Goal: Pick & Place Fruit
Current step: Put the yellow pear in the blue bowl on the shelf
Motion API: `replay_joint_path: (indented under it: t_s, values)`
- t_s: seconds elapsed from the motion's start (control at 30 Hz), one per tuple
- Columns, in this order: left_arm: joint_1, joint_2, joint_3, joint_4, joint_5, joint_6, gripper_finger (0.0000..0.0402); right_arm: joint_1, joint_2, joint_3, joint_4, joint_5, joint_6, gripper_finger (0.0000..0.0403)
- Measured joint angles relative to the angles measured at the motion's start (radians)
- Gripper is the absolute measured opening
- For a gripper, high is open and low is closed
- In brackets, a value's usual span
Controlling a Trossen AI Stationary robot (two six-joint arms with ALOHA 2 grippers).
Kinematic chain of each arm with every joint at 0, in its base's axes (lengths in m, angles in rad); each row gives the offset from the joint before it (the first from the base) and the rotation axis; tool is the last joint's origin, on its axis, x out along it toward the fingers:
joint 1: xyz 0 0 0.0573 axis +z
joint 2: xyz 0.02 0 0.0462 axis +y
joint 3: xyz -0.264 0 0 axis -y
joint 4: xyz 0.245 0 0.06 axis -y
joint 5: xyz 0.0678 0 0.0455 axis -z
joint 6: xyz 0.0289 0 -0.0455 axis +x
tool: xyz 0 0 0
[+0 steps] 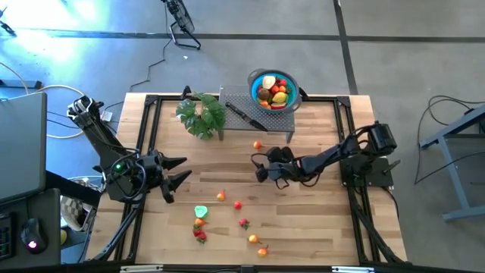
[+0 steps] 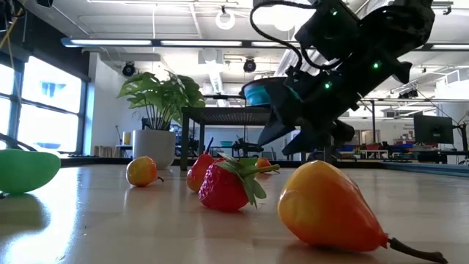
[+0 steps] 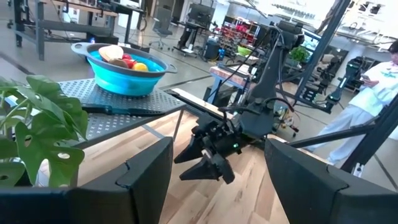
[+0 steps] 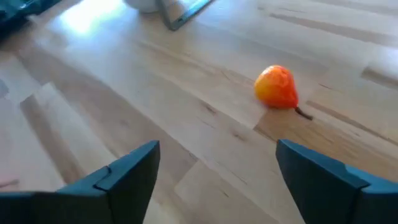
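Several small toy fruits lie loose on the wooden table (image 1: 318, 220). An orange-red pear-shaped one (image 1: 258, 144) (image 4: 277, 87) lies on its side just ahead of my right gripper (image 1: 258, 167) (image 4: 214, 180). That gripper is open, slants down over the table's middle and touches nothing. More fruits lie toward the near edge: a strawberry (image 2: 227, 187), an orange pear (image 2: 330, 209) and a green piece (image 1: 201, 211). The blue bowl (image 1: 273, 89) (image 3: 124, 78) holds several fruits and stands on a black mesh rack (image 1: 254, 117). My left gripper (image 1: 176, 171) (image 3: 217, 180) waits open and level at the table's left.
A leafy plant in a white pot (image 1: 201, 115) (image 2: 163, 110) stands by the rack's left end. A black-handled knife (image 1: 244, 115) lies on the rack. A black frame (image 1: 144, 136) runs along the table's edges. A person (image 3: 379, 93) stands in the room beyond.
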Motion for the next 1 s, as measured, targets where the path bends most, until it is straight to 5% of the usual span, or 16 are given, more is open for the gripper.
replay_joint_path:
  t_s: [0.4, 1.0]
  values:
    - [0.000, 0.000, 0.001, -0.006, -0.015, 0.000, 0.0248, -0.002, 0.192, 0.014, 0.212, 0.050, 0.030, 0.0306]
    - [0.000, 0.000, 0.000, -0.007, -0.015, -0.021, 0.0248, -0.082, 0.265, 0.091, 0.196, 0.123, 0.009, 0.0297]
